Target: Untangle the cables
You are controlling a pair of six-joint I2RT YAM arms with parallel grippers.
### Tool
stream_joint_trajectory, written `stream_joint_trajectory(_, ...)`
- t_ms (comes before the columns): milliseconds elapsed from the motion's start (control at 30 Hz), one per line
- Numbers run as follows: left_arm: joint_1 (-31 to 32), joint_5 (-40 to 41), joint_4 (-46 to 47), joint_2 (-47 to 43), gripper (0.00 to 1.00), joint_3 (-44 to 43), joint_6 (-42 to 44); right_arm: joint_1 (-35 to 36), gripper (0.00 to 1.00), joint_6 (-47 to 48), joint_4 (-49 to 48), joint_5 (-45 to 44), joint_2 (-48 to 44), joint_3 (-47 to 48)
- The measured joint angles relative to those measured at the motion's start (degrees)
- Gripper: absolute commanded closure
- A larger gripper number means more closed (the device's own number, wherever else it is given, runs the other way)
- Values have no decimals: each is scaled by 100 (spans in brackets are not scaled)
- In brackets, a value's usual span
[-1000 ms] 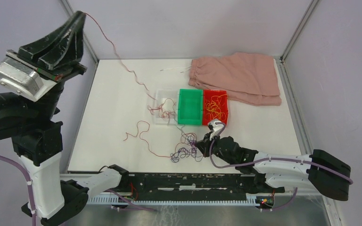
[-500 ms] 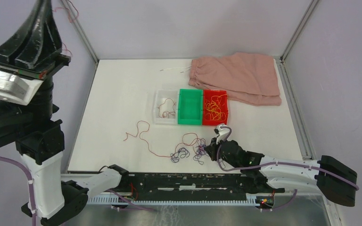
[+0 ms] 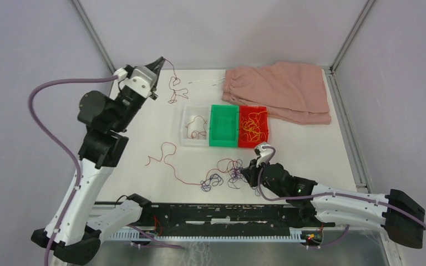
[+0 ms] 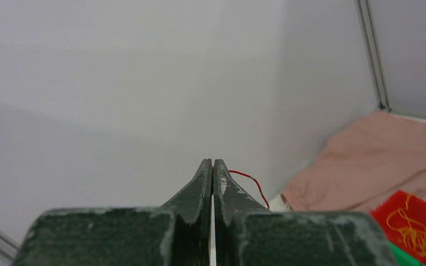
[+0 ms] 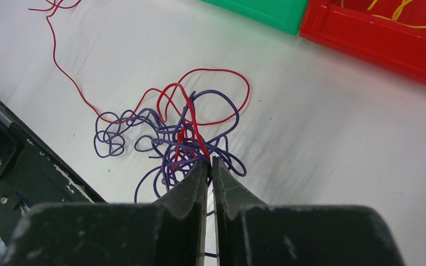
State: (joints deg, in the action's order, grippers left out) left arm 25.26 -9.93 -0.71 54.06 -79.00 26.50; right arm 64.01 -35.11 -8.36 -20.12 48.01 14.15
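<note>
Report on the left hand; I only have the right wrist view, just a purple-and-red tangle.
Observer: The left hand is near the far-left corner of the white table, shut on a thin red wire.
Operator: Check whether that wire joins my tangle.
Observer: No, it dangles in curls, apart from the purple-and-red wire tangle.
Operator: Name the clear tray's contents.
Observer: The clear plastic tray holds a few red wires.

No text, label, brand, number or sign is legible in any view.
</note>
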Motion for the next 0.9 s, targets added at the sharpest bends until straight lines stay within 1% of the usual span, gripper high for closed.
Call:
stream_joint_trajectory(167, 0, -96, 44, 94, 97, 898, 0, 0, 90, 9, 264, -98, -267, 0)
stream_joint_trajectory(233, 0, -120, 94, 173, 97, 1117, 0, 0, 90, 13, 356, -129, -372, 0)
stream_joint_trajectory(633, 0, -282, 422, 914, 97, 1827, 2, 0, 91, 31, 763, -339, -809, 0)
stream_joint_trajectory(900, 0, -422, 647, 1276, 97, 2586, 175, 0, 91, 50, 1067, -479, -1104, 0)
